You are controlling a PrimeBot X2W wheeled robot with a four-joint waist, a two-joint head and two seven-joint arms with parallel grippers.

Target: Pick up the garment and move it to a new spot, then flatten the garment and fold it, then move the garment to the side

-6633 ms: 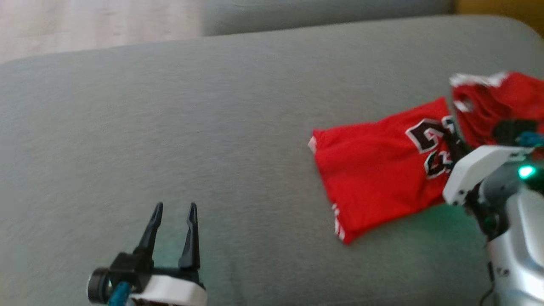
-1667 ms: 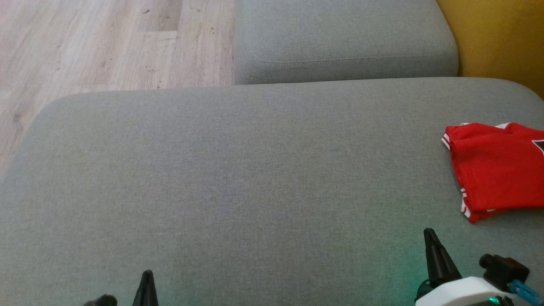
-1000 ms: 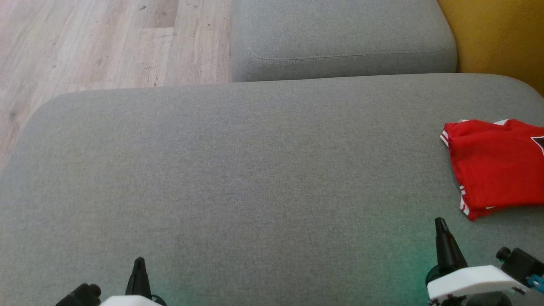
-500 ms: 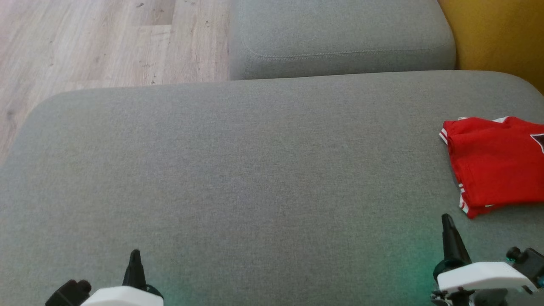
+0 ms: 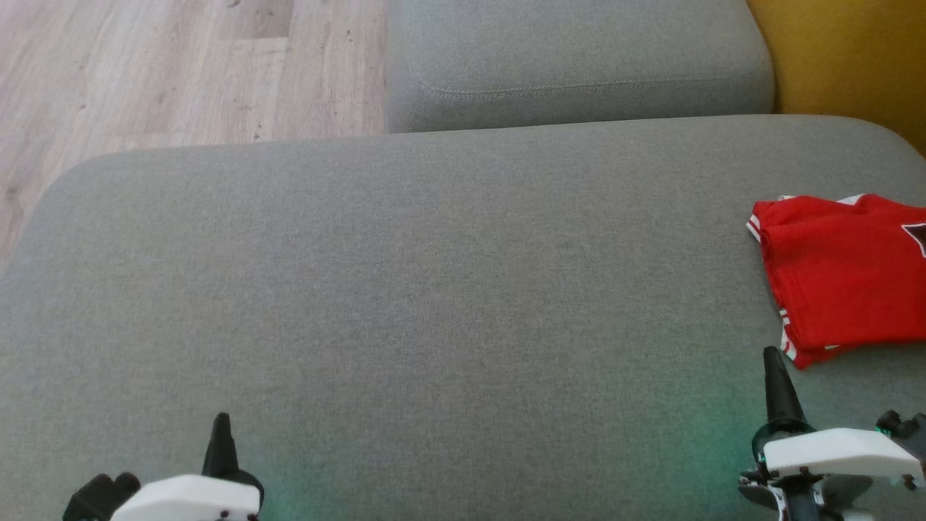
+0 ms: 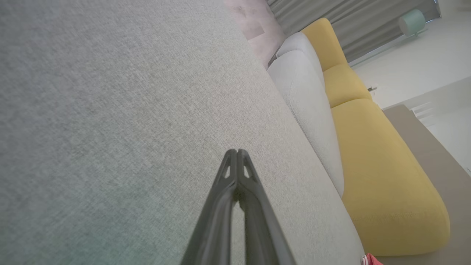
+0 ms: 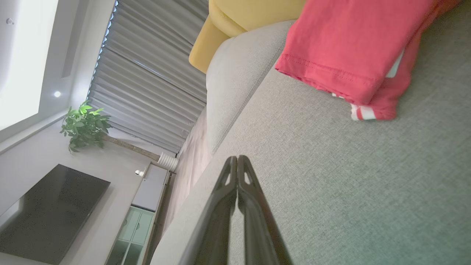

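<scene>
Red knit cloth, folded flat: the red jersey with white-striped trim (image 5: 839, 282) lies at the far right of the broad grey woven seat cushion (image 5: 434, 289), cut off by the right edge of the head view, so its full length cannot be told. What shows has its long axis running left to right across the cushion, tipped slightly. The short folded end points left toward the cushion's middle and leans from upper left to lower right. A black patch with a white outline (image 5: 917, 235) sits at the frame edge. In the right wrist view the jersey (image 7: 342, 44) shows two stacked layers, a stitched hem over a striped corner.

Nearest to it is the right claw (image 5: 772, 362), clenched with nothing between its dark fingers, its tip just short of the jersey's lower left corner and not touching it. The same claw (image 7: 237, 159) shows fingers pressed together above bare cushion.

The left claw (image 5: 221, 427) is well apart at the lower left, also clenched and empty — its fingers (image 6: 237, 152) meet at the tip.

Beyond the cushion lie a second grey cushion (image 5: 579, 58), a mustard-yellow upholstered seat (image 5: 846, 58) and a pale wood plank floor (image 5: 145, 72).
</scene>
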